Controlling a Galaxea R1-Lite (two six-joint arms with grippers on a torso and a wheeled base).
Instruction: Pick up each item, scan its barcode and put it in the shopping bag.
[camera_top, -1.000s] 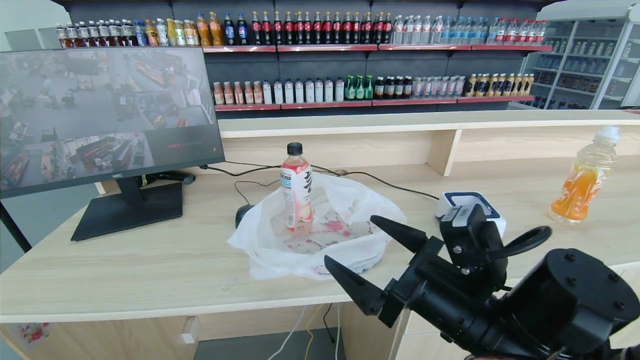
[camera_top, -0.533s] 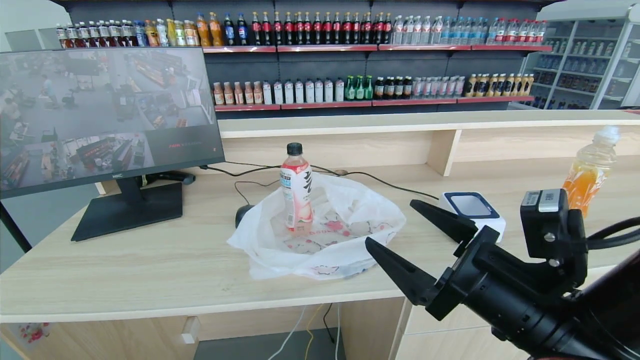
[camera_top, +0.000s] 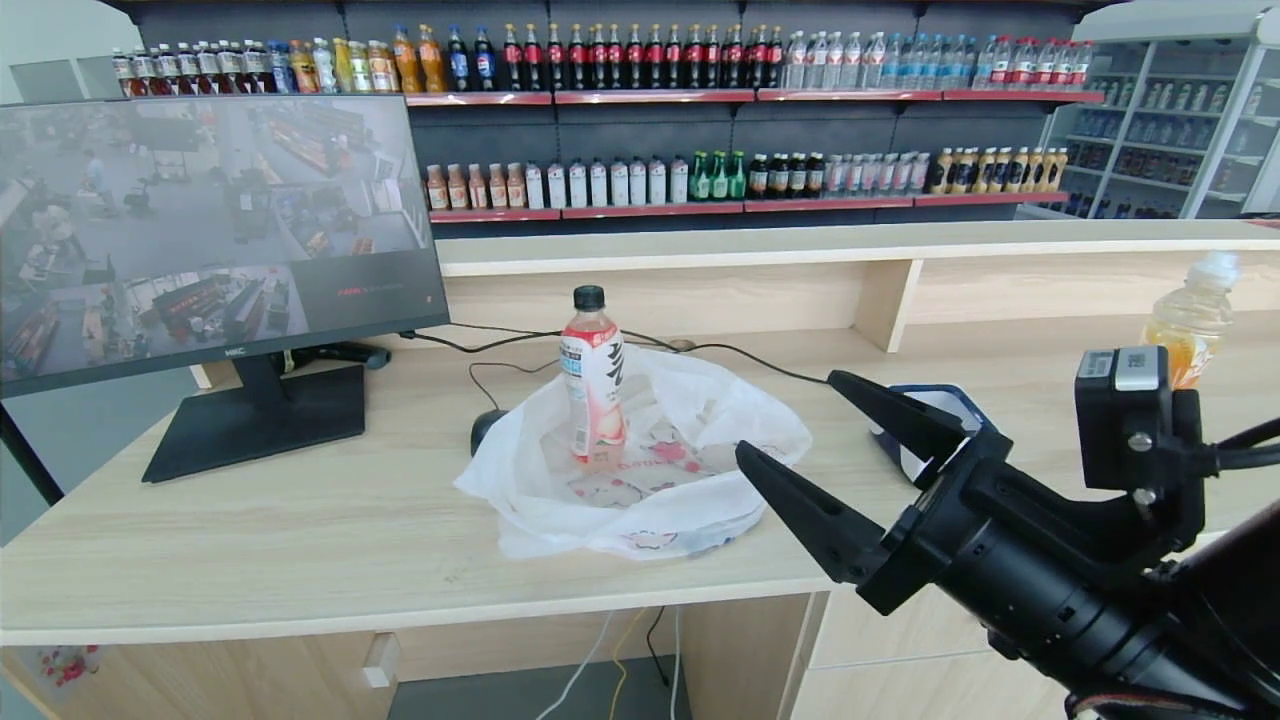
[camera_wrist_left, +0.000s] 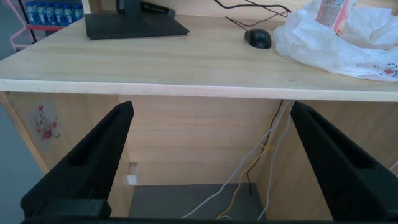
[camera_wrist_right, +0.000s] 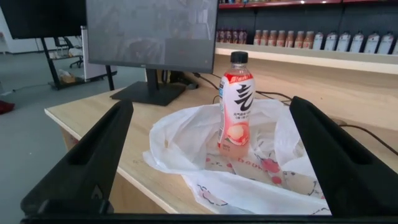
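– Shelves of bottled drinks line the wall behind my light wooden table. At my far left stand a black flat monitor and, past its foot, a black mouse.
– And your left tool?
– My left tool hangs low before the table's front edge, fingers spread wide, nothing between them.
– The bag?
– That white plastic shopping bag lies open mid-table, just right of the mouse. A pink-labelled bottle with a black cap stands upright inside it.
– Right side?
– My right tool hovers beside the bag, wide open and empty, partly covering the white scanner with a blue-rimmed top. An orange drink bottle with a white cap stands far right, well apart from the bag.
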